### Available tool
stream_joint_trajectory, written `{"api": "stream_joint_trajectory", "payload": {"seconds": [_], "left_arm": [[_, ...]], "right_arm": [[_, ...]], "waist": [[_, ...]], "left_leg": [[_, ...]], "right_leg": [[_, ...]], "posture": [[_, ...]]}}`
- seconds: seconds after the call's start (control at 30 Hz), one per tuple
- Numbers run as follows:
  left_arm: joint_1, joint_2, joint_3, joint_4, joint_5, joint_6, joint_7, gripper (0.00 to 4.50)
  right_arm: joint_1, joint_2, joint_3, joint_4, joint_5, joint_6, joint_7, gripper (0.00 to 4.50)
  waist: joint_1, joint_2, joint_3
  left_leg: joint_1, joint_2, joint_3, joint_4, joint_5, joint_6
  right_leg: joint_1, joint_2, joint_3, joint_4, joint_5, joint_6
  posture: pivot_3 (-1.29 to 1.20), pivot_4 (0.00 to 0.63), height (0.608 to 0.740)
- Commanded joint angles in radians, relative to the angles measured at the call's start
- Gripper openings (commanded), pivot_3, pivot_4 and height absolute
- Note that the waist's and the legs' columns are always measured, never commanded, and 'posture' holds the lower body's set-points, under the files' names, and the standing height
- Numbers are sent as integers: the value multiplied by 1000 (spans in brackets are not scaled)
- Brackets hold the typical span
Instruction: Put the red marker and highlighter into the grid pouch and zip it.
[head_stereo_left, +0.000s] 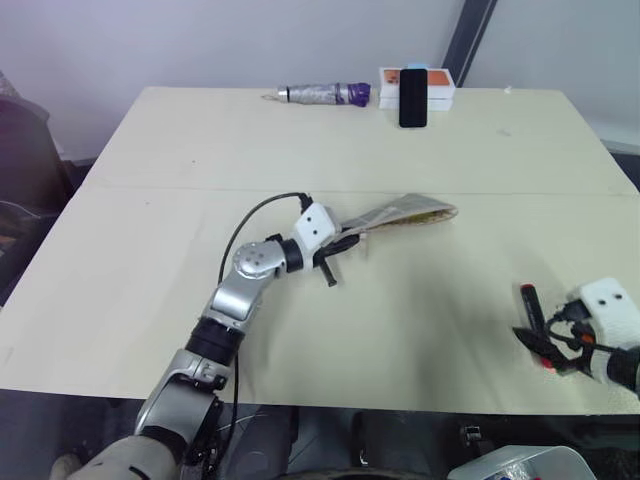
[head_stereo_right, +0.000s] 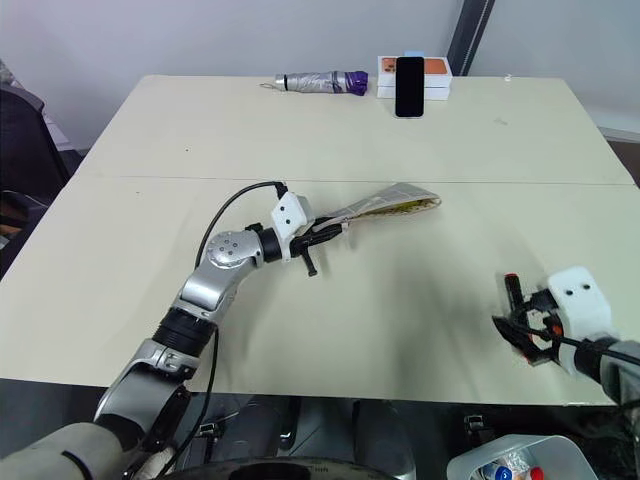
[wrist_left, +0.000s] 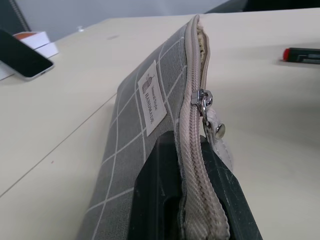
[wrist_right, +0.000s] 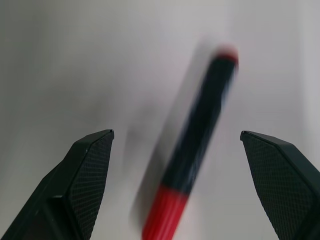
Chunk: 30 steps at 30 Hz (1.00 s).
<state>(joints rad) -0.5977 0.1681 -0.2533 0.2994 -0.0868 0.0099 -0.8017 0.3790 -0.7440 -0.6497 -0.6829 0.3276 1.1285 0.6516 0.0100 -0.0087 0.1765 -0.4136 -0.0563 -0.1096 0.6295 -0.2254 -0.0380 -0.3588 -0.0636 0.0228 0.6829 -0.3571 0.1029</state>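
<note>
Spread wide, my right gripper (wrist_right: 176, 145) hangs over the marker (wrist_right: 197, 150), which lies on the table (head_stereo_left: 180, 230) near its right front edge, lined up between the jaws. My left gripper (wrist_left: 192, 200) is pressed shut on the pouch (wrist_left: 145, 130), pinching its zipper edge and holding it up off the table near the middle, mouth pointing away toward the right.

I judge the marker light, stiff and smooth; it could roll or skid if I nudge it, so I would take it across the black barrel at mid-length, not on the red end. The pouch is soft fabric and sags beyond my grip, so it needs holding close to the zipper to keep the mouth steady.

At the far end the zip stands open, the slider (wrist_left: 204, 97) partway along. Something yellow shows inside the mouth in the head views, likely the highlighter (head_stereo_right: 415, 207), though I cannot be certain.
</note>
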Motion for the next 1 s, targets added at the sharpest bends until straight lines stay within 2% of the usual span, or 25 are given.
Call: {"api": "stream_joint_trajectory", "payload": {"seconds": [0.03,0.13,0.3,0.33,0.47,0.57,0.73,1.0], "left_arm": [[-24,-18,0,5,-11,-37,-14,0],[-22,-23,-1,7,-9,-46,-19,0],[-8,-23,2,-9,-8,-47,-20,0],[-5,-21,4,-12,-7,-47,-19,0],[3,-11,10,-21,-3,-47,-10,0],[6,-4,17,-27,0,-47,2,0],[20,18,21,-48,10,-50,23,0],[49,38,15,-89,15,-46,46,0]], "right_arm": [[34,31,-51,-44,20,20,-9,4197],[49,44,-54,-36,23,14,-15,3336],[38,37,-30,5,20,-3,-27,639],[31,30,-23,11,19,-10,-28,300],[-9,-27,27,5,-2,-97,-15,293],[-93,-87,74,-17,20,-147,12,293],[-228,-176,129,-64,100,-171,91,293],[-319,-256,201,-50,128,-183,129,293]], "waist": [[1,0,0],[1,0,0],[0,0,0],[0,0,0],[-3,0,0],[-8,0,0],[-5,0,0],[2,-1,0]], "left_leg": [[0,0,0,0,0,0],[0,0,0,0,0,0],[1,0,0,0,0,0],[1,0,0,0,0,0],[1,0,0,0,0,0],[2,0,0,0,0,0],[2,0,0,-1,0,0],[2,0,0,0,0,0]], "right_leg": [[0,0,0,0,0,0],[0,0,0,0,0,0],[1,0,0,0,0,0],[1,0,0,0,0,0],[1,0,0,0,0,0],[2,0,0,0,0,0],[2,1,0,0,0,0],[2,0,0,0,0,0]], "posture": [[0,150,740],[0,150,740],[0,150,740],[0,150,740],[0,150,740],[0,150,740],[0,150,740],[0,150,740]]}}
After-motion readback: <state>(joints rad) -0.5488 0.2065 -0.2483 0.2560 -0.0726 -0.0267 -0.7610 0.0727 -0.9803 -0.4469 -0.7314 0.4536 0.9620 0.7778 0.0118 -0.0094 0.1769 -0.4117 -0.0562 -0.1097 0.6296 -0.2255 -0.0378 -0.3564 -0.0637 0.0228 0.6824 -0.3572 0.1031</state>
